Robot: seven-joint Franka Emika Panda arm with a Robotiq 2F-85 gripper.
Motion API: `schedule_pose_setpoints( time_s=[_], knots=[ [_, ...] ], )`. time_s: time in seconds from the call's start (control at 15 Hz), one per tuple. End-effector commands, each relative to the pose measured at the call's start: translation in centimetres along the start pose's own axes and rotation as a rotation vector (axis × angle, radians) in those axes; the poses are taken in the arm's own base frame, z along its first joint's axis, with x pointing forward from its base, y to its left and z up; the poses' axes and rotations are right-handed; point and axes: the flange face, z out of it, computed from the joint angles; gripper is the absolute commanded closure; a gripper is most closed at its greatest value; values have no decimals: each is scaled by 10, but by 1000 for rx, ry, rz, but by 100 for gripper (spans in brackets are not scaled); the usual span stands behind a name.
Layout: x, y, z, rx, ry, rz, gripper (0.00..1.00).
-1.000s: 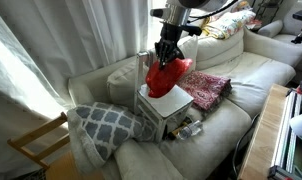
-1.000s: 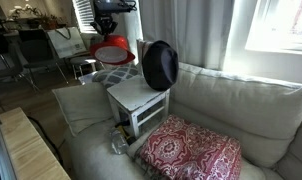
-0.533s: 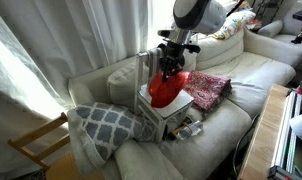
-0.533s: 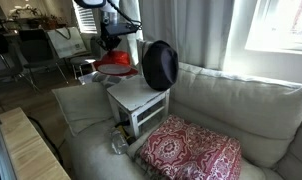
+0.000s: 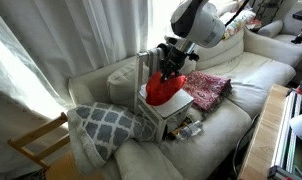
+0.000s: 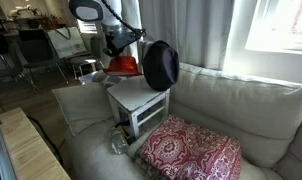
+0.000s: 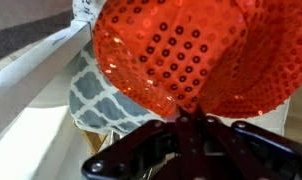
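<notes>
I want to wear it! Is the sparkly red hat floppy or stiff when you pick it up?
Probably fairly stiff: the red sequined hat shows a rounded crown though the pincer pinches just one spot. Likely light, hanging from that single pinch. The shiny sequins may be slippery.

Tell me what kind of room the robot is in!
Most likely a living room in someone's home. There is a big cream sofa with a grey lattice cushion and a red patterned cushion on it, and long pale curtains hang behind.
</notes>
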Motion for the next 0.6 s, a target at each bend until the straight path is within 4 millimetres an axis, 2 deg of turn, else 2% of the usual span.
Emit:
schedule_pose_setpoints(
  time_s=[0.0,0.53],
  knots=[
    [-14,-10,6,-41,-21,-23,99],
    [-24,-28,28,-34,1,21,99]
  ],
)
